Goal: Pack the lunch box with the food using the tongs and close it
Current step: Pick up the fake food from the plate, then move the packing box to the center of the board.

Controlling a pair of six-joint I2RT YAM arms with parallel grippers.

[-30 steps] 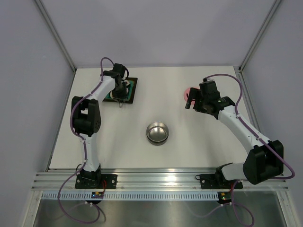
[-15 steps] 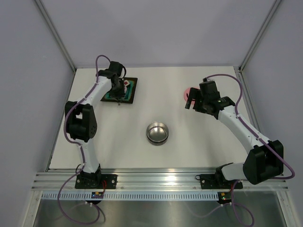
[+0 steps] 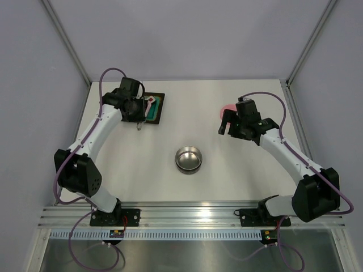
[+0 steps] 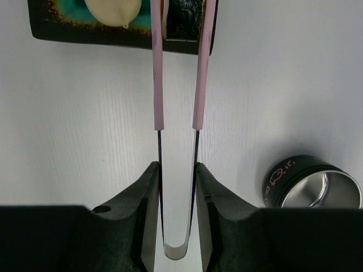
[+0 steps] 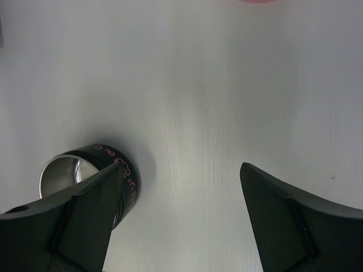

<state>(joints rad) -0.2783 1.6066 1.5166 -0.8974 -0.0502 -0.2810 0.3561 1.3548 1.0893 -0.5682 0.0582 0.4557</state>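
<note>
Tongs (image 4: 198,85), slim pink-and-white, pinched at their joined end in left claw (image 4: 177,167); tips over black teal-lined tray (image 4: 68,37) far left, beside cream food lump (image 4: 112,10). Round steel lunch tin (image 3: 188,159) at desk (image 3: 227,181) centre. Right claw (image 5: 180,167) gapes wide, empty, near pink lid (image 3: 227,108).

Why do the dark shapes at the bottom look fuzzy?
Right wrist view: the right tool sits very close to the lens, so it blurs. Left wrist view: the tongs look sharp. Top view: even light, only faint shadows.
</note>
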